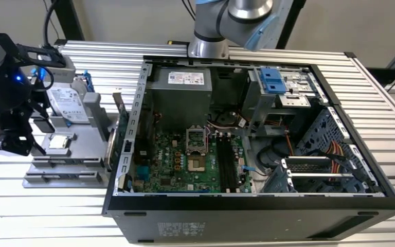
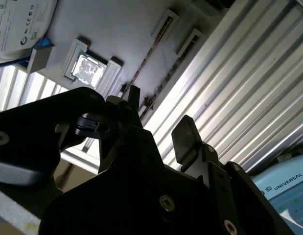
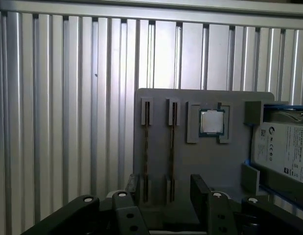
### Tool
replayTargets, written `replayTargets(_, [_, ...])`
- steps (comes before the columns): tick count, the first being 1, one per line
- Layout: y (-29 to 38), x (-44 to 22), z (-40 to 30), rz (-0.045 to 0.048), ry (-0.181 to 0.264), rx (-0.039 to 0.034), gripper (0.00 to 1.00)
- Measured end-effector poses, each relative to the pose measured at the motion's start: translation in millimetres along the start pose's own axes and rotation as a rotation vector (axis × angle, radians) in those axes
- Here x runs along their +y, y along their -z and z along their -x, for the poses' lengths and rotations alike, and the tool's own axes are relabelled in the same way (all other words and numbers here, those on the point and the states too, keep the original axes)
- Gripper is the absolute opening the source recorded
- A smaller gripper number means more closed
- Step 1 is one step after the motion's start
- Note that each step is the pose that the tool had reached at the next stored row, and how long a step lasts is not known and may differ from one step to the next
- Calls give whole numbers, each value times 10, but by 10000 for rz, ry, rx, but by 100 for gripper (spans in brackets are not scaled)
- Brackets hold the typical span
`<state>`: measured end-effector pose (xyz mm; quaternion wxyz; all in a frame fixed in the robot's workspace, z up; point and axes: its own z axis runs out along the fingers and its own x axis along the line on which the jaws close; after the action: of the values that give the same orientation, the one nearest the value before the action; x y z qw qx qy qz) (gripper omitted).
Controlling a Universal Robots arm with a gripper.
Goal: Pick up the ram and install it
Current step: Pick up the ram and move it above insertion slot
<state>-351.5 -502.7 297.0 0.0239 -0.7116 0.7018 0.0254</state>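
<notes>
Grey holder tray on a ribbed aluminium table carries the thin, narrow circuit-board ram, standing on edge in its slot; the black two-fingered gripper hovers near it, fingers apart and empty. Nothing is lifted yet; the long black motherboard slots look unfilled, so pickup and installation both remain.

Label locations:

- The silver rectangular hard drive carries a white drive label on its top face, with lines of small print and a row of round marks.
- The grey metal power-supply box bears a white sticker.
- The black computer case has a pale printed label on its near outer wall.
- In the second wrist view, a pale blue plate carries dark lettering.
</notes>
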Motion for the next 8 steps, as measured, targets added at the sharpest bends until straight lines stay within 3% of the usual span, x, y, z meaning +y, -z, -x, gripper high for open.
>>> replayTargets(8, [-69, 0, -10, 5, 1, 1, 100])
